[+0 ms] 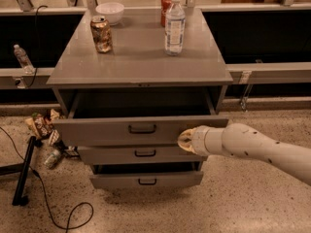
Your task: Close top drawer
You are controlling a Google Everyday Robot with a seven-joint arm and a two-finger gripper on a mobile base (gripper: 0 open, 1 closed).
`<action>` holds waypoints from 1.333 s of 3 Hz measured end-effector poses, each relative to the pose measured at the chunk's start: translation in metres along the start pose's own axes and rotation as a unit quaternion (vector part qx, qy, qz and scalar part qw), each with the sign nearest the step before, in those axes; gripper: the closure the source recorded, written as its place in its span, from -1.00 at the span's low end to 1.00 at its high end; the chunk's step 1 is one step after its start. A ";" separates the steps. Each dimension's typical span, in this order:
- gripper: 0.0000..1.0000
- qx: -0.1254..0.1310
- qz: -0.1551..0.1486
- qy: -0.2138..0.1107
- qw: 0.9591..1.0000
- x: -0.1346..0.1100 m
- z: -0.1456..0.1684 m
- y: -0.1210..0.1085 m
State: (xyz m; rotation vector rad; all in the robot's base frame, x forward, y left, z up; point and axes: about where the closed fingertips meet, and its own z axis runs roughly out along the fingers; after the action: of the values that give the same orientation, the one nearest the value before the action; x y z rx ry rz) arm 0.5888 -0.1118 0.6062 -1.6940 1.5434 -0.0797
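The top drawer (97, 131) of the grey metal cabinet stands partly pulled out, and its dark, deep box shows behind the front panel. Its black bar handle (142, 128) is at the middle of the panel. My gripper (186, 141) is at the end of the white arm that reaches in from the right. It rests against the right part of the top drawer's front panel, at its lower edge, to the right of the handle.
The middle drawer (141, 154) and bottom drawer (146, 180) stick out a little. On the cabinet top (136, 62) stand a can (101, 34), a water bottle (174, 24), a red can (165, 9) and a white bowl (110, 11). Trash, a black stand leg (23, 171) and a cable lie on the floor at left.
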 end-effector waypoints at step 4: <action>1.00 0.056 -0.039 -0.009 0.998 0.012 0.019 -0.057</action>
State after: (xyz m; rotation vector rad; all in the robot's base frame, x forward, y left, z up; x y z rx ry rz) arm 0.6481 -0.1180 0.6221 -1.6625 1.4331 -0.1885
